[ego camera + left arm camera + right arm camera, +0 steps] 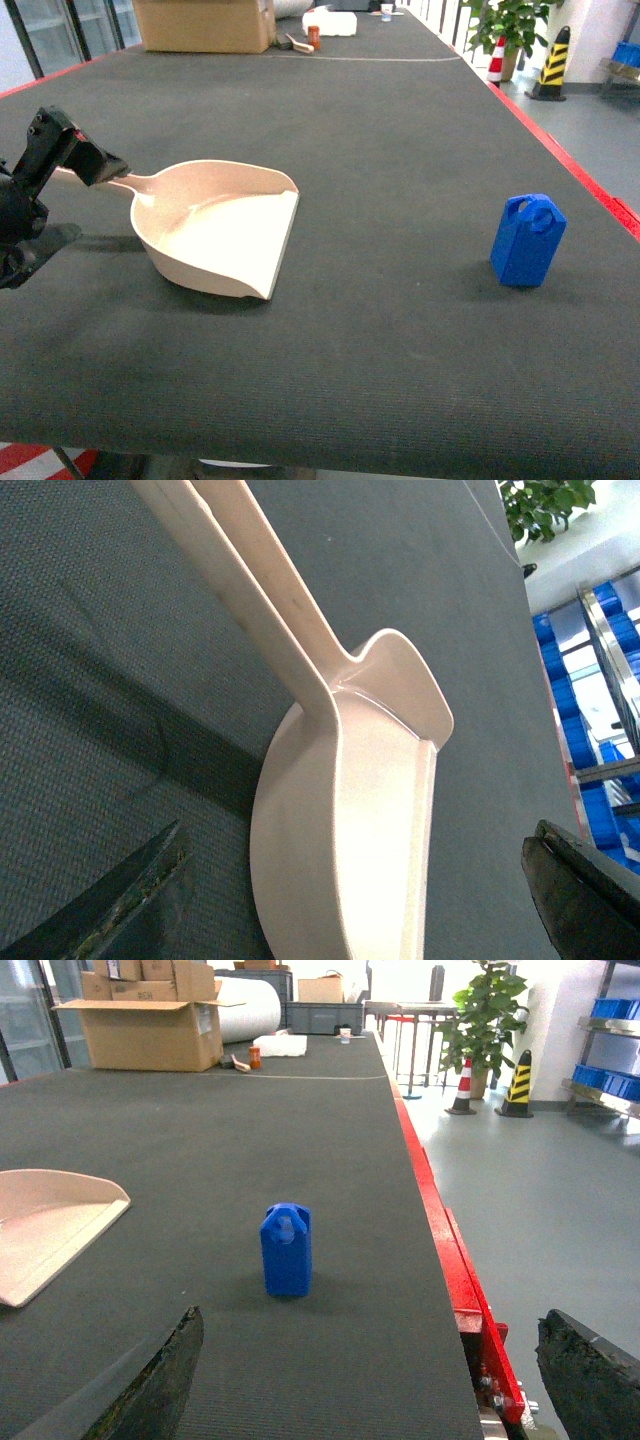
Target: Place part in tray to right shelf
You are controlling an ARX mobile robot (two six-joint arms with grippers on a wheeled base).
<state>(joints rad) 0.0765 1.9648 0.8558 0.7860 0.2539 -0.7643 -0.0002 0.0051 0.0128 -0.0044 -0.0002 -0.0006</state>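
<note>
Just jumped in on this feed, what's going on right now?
The left gripper is at the handle of the beige tray, which lies on the black table; whether it grips is unclear. The blue part stands upright, untouched, to the tray's right. The right gripper is open, facing the part.

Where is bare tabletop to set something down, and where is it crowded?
Bare dark mat spans between the beige plastic dustpan-shaped tray and the small blue jerrycan-shaped part, plus the whole front strip. The far end is crowded: cardboard box, small items. The left gripper occupies the tray's handle side.
</note>
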